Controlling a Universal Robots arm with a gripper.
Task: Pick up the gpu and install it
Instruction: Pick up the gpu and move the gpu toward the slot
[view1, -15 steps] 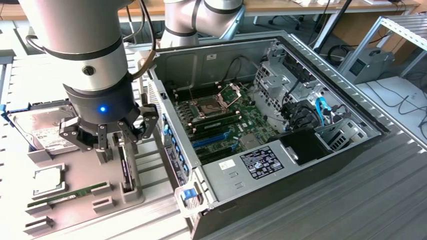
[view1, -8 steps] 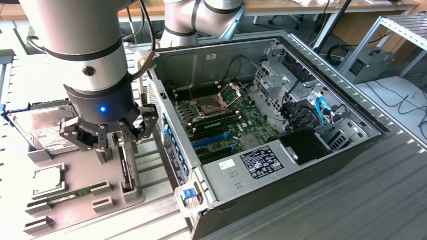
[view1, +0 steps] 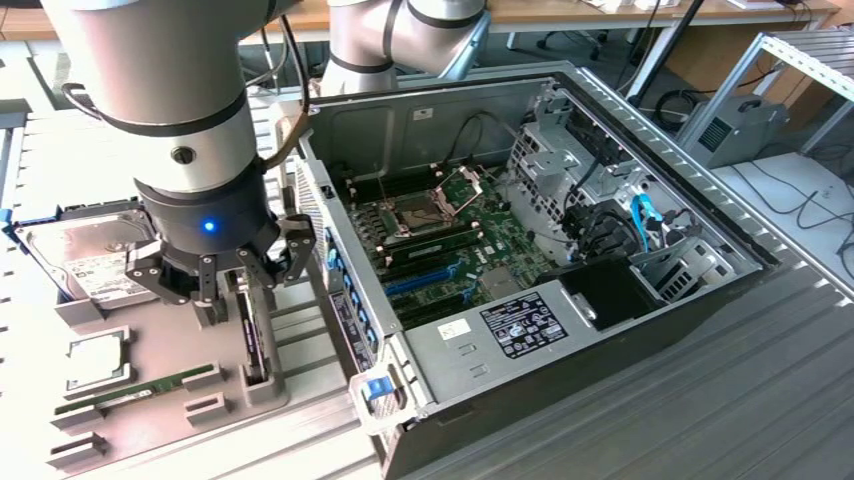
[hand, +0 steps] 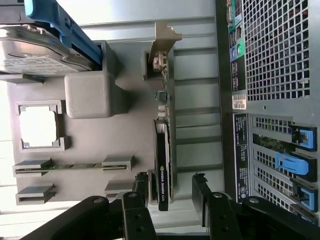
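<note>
The gpu (view1: 252, 335) stands on edge in a slot of the grey fixture plate (view1: 167, 330), at the exterior view's left beside the open computer case (view1: 387, 130). In the wrist view the gpu (hand: 163, 155) shows edge on: a green board with a black cooler and a silver end bracket (hand: 163, 40). My gripper (view1: 230, 290) hangs just over the card's end. It is open (hand: 171, 189), with one finger on each side of the card and a gap to both. The black fingers (hand: 201, 187) do not touch it.
On the fixture plate also lie a silver hard drive (view1: 87, 265) in a blue carrier, a square processor (view1: 94, 360) and a thin memory stick (view1: 134, 390). The case's motherboard (view1: 454, 245) lies exposed with blue slots. Its perforated rear panel (hand: 275, 60) stands close beside the gpu.
</note>
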